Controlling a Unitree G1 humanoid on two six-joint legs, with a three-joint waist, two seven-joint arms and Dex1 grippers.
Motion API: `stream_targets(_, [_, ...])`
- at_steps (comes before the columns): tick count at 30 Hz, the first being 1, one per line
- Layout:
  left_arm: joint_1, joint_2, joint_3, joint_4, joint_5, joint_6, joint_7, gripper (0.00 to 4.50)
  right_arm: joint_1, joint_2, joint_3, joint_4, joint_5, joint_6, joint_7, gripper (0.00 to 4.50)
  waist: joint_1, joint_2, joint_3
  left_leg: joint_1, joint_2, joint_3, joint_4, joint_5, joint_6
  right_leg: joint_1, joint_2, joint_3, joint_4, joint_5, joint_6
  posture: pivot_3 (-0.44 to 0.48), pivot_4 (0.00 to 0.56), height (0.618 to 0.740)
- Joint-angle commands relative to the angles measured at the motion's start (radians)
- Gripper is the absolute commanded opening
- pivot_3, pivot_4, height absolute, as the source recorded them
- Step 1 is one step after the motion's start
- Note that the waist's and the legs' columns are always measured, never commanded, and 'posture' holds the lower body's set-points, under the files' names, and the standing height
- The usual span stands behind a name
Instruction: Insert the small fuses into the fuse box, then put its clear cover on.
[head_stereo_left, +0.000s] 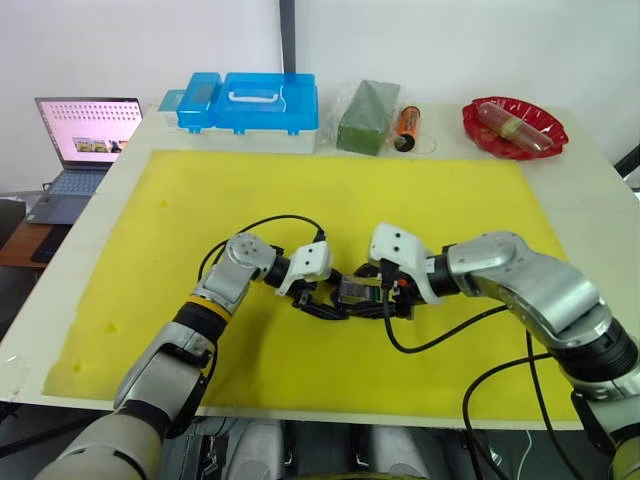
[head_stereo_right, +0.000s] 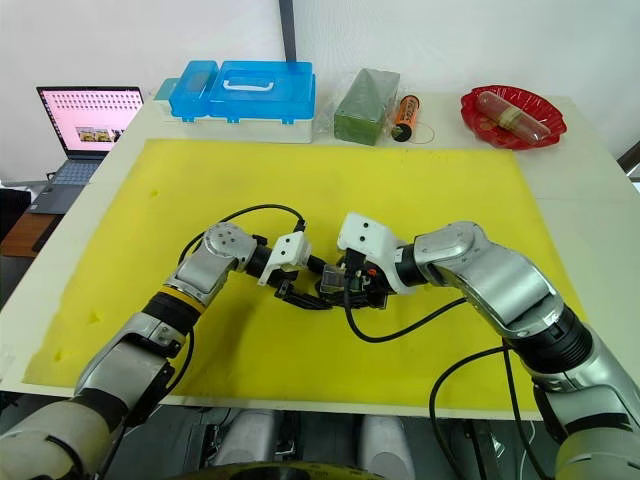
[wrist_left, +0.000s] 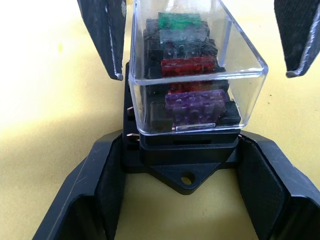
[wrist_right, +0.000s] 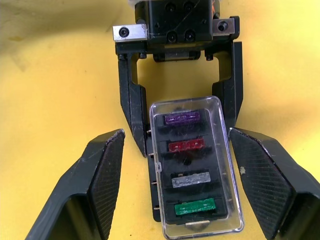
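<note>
1. The small black rectangular plastic fuse box (wrist_right: 192, 165) is sitting on the yellow foam mat (head_stereo_left: 330, 200), toward the mat's near edge at mid-width, between the two grippers.
2. The transparent, colourless rectangular plastic cover (wrist_left: 195, 65) is resting over the box's slotted top; whether it is fully seated cannot be told.
3. Four tiny blade fuses are showing through the cover in a single row: purple (wrist_right: 182, 118), red (wrist_right: 186, 145), grey/clear (wrist_right: 191, 179), green (wrist_right: 196, 207). Each is standing in its own slot.
4. The left gripper (wrist_right: 182, 127) is reaching in with its fingers lying along the two long sides of the box, close against it; whether they are pressing it cannot be told.
5. The right gripper (wrist_right: 175, 185) is facing it from the opposite end, fingers spread wide and apart from the cover on both sides.
6. Past the mat's far edge, a large blue plastic case (head_stereo_left: 250, 105) with a white handle is sitting closed.
7. Farther right along that far edge, a red bowl (head_stereo_left: 514, 127) is holding a clear wrapped item.
</note>
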Motion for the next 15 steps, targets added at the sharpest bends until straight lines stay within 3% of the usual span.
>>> stream_targets(1, [0.014,-0.012,-0.009,0.0,0.006,-0.009,0.001,2.8,-0.024,0.004,-0.028,-0.039,0.015,0.003,0.001,3.52,0.0,0.0,0.0,0.0,0.0,0.0,0.0,0.0,0.0,0.0,0.0,0.0,0.0,0.0,0.0,0.0,0.15,0.74])
stream_targets(15, [0.012,-0.015,-0.009,0.012,0.01,-0.014,0.002,2.8,-0.026,0.005,-0.035,-0.053,0.036,0.027,-0.018,3.52,0.0,0.0,0.0,0.0,0.0,0.0,0.0,0.0,0.0,0.0,0.0,0.0,0.0,0.0,0.0,0.0,0.15,0.74])
